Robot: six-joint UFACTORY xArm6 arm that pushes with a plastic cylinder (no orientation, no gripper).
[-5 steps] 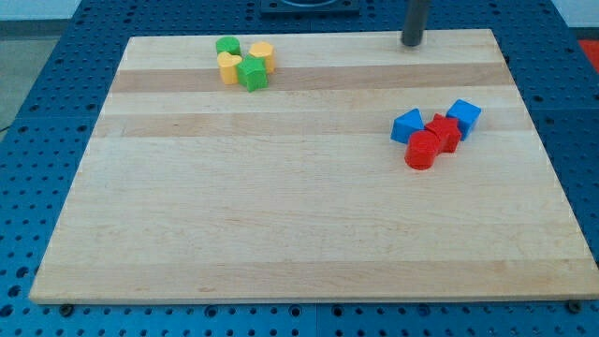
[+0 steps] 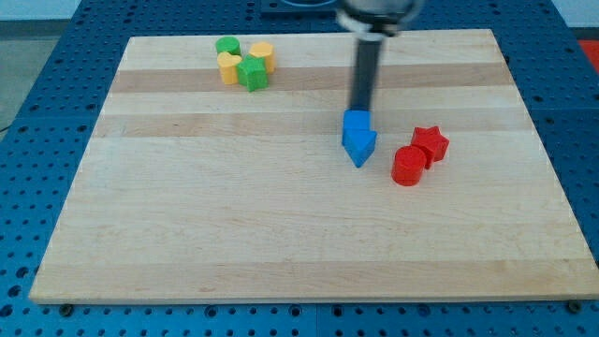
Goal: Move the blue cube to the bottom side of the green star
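Standing upright, my tip (image 2: 359,109) touches the blue cube (image 2: 357,124) from above at centre-right; green star (image 2: 252,73) sits upper left, bare board (image 2: 234,215) between.

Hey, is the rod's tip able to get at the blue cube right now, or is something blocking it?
Probably yes. My tip sits right at the blue cube, on its top side in the view. The other blue block lies on the cube's far side, not between.

Pale wooden board (image 2: 281,243) with lighter and darker strips, on a blue perforated table surface (image 2: 37,112)
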